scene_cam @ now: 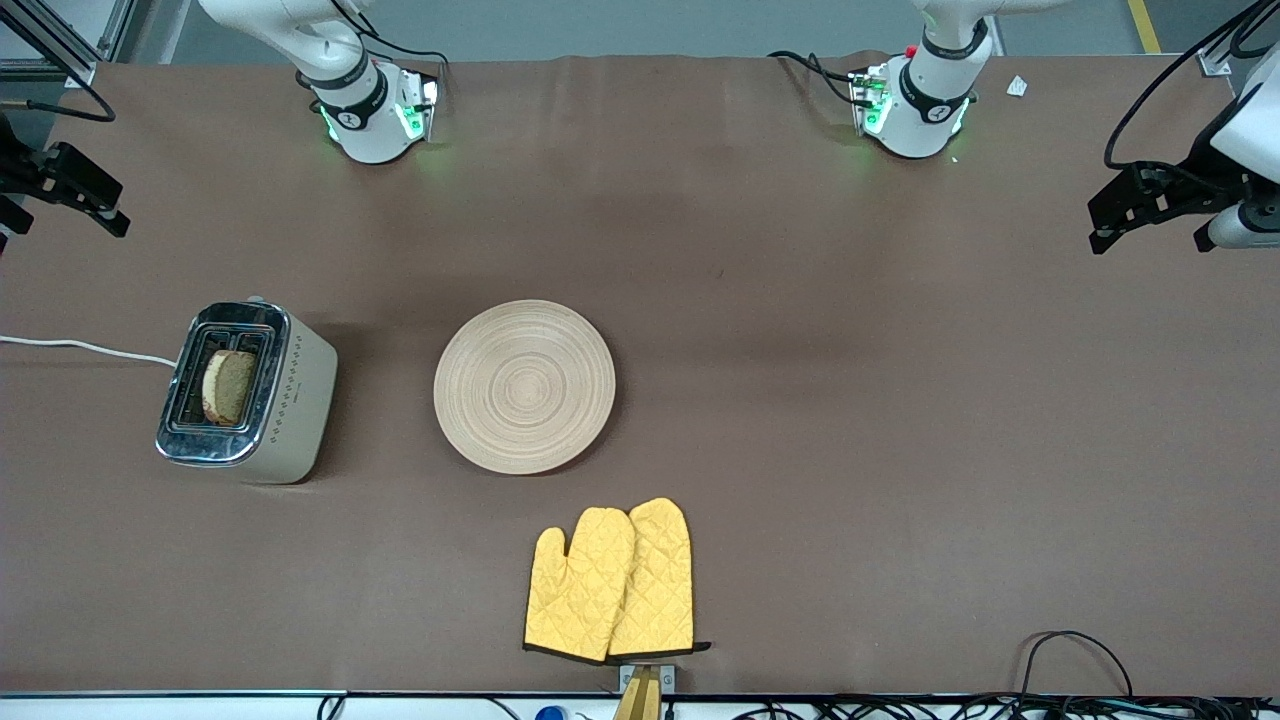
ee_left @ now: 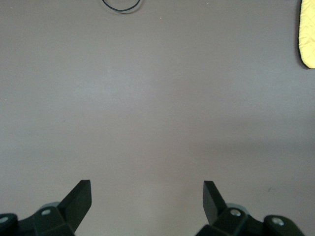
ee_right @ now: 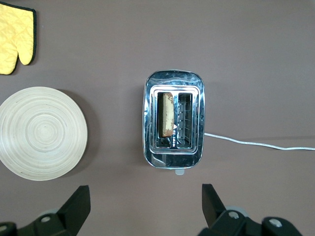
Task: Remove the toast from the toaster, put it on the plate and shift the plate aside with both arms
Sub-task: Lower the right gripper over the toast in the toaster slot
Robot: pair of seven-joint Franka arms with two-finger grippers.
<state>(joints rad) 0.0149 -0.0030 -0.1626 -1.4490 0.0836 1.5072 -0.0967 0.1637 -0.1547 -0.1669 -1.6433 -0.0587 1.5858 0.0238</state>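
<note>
**A:** Where are the grippers sitting right now?

**B:** The left gripper (scene_cam: pixel 1150 215) is hanging in the air at the left arm's end of the table, over bare brown tabletop near that short edge. Its wrist camera is showing the left gripper (ee_left: pixel 146 194) with its two black fingers (ee_left: pixel 78 196) spread wide apart, holding nothing. The right gripper (scene_cam: pixel 70 190) is hovering at the right arm's end, close to that short edge. In its wrist camera, the right gripper (ee_right: pixel 146 199) is also standing spread wide and empty, looking straight down on the toaster (ee_right: pixel 173 119).

**A:** And the toast?

**B:** The toast (scene_cam: pixel 228 386) is standing on edge inside the toaster (scene_cam: pixel 247 392), in one of its two slots, with its top sticking up above the chrome. From above, the toast (ee_right: pixel 167 115) is showing as a thin brown strip in the slot nearer the plate. The toaster is sitting toward the right arm's end, with a white cord (scene_cam: pixel 85 347) running off that short edge.

**A:** Where is the plate lying?

**B:** The plate (scene_cam: pixel 525 386) is lying flat and bare beside the toaster, nearer the table's middle and apart from it. The right wrist camera is catching the plate (ee_right: pixel 42 132) too.

**A:** Anything else?

**B:** Two yellow quilted mitts (scene_cam: pixel 612 583) are lying overlapped near the long edge closest to the front camera, nearer that camera than the plate.
</note>
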